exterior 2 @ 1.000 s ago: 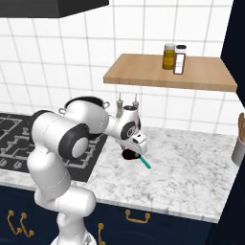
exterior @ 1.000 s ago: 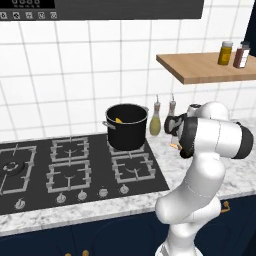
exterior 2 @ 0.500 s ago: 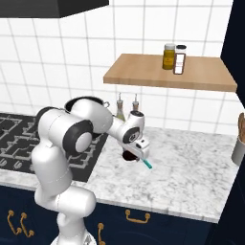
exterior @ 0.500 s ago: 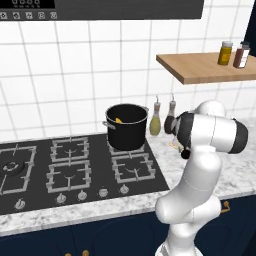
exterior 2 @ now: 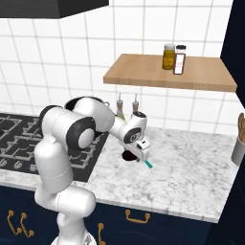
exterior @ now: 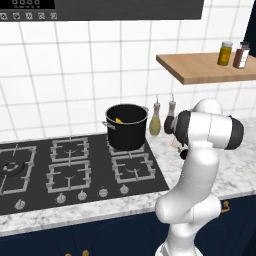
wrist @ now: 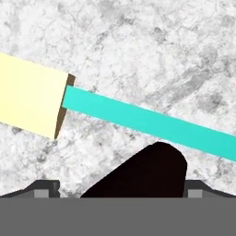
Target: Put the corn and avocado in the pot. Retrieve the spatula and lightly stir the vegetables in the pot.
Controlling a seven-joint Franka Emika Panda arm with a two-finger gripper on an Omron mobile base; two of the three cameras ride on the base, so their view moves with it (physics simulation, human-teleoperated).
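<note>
On marble counter (wrist: 152, 41), hand cam: spatula (wrist: 138, 117) blade+handle; right base cam: handle tip.

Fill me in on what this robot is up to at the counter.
The arm is reaching down over the marble counter right of the stove, its open gripper down at the avocado beside the spatula, which lies flat there, not yet gripped. The black pot sits on a back burner with the corn already inside.

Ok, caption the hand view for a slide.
Open end effector down at the avocado beside the spatula lying flat on the marble counter.
</note>
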